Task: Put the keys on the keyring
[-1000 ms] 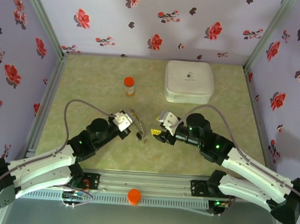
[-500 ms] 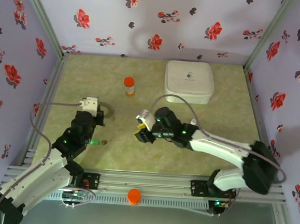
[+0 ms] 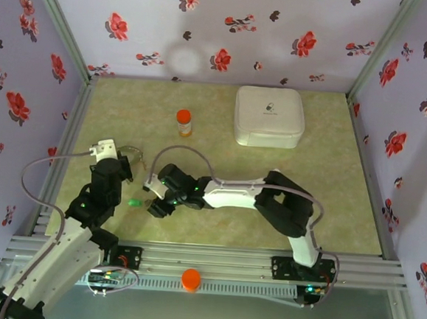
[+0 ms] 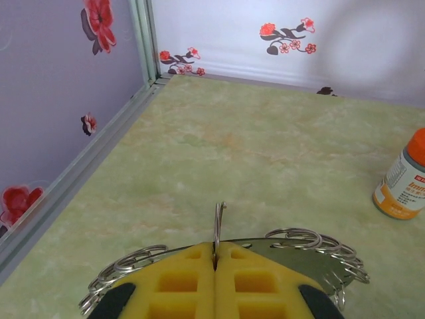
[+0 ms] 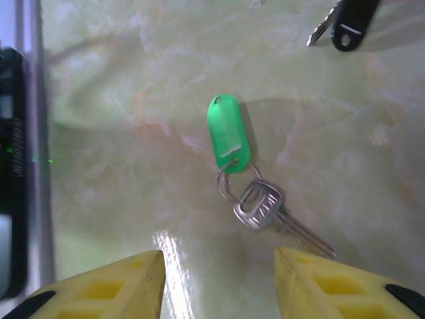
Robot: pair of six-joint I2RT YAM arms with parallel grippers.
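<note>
My left gripper [image 4: 217, 258] is shut, its yellow pads pinching one small split ring of the keyring [image 4: 312, 258], a curved metal band hung with several small rings. From above, that gripper [image 3: 127, 161] holds the keyring [image 3: 138, 154] near the left wall. A key with a green tag [image 5: 228, 133] and a silver blade [image 5: 262, 206] lies flat on the table. My right gripper [image 5: 219, 279] hovers just short of it, open and with nothing between its fingers. In the top view this gripper [image 3: 154, 204] sits just right of the green key [image 3: 133, 202]. A black-headed key [image 5: 352, 20] lies farther off.
An orange bottle [image 3: 184, 122] stands mid-table, also seen at the right edge of the left wrist view as the bottle [image 4: 405, 179]. A white rounded-square case [image 3: 269, 116] rests at the back right. The left wall rail [image 3: 62, 155] runs close beside the left arm.
The right arm has swung far left across the table to the green key. The left arm has pulled back toward the left wall, still shut on the keyring.
</note>
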